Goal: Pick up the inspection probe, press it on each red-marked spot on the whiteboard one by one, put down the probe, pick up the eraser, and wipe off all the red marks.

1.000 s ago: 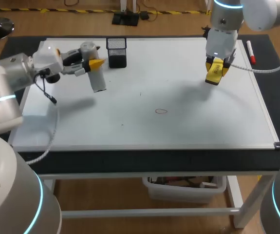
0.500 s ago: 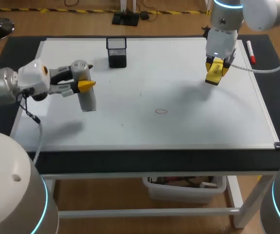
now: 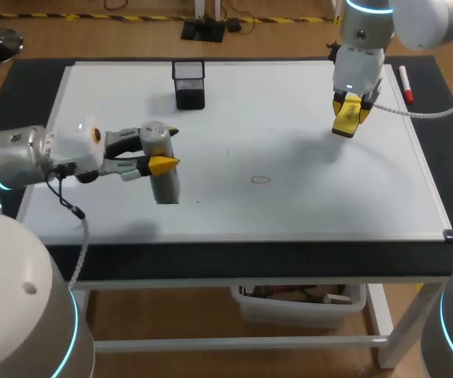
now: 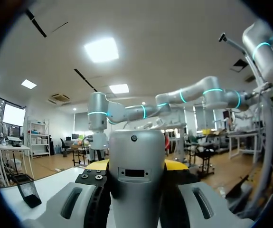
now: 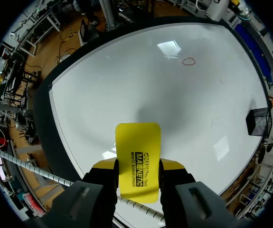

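The grey cylindrical probe (image 3: 163, 175) hangs upright over the left middle of the whiteboard (image 3: 313, 209), with my left gripper (image 3: 166, 149) shut on it from the side. In the left wrist view the probe (image 4: 135, 166) fills the gap between the fingers. A small red ring mark (image 3: 261, 179) lies near the board's middle, to the right of the probe. My right gripper (image 3: 349, 112) hovers above the board's far right, shut on the yellow eraser (image 3: 346, 120). The right wrist view has the eraser (image 5: 137, 159) between the fingers and the red mark (image 5: 189, 61) far ahead.
A black mesh pen holder (image 3: 189, 84) stands at the board's far edge, left of centre. A red-capped marker (image 3: 406, 83) lies on the dark mat beyond the board's right edge. The board's front frame runs close to the table edge.
My left arm has carried the probe from beside the pen holder toward the front, then right toward the board's middle. The right arm and eraser have stayed still.
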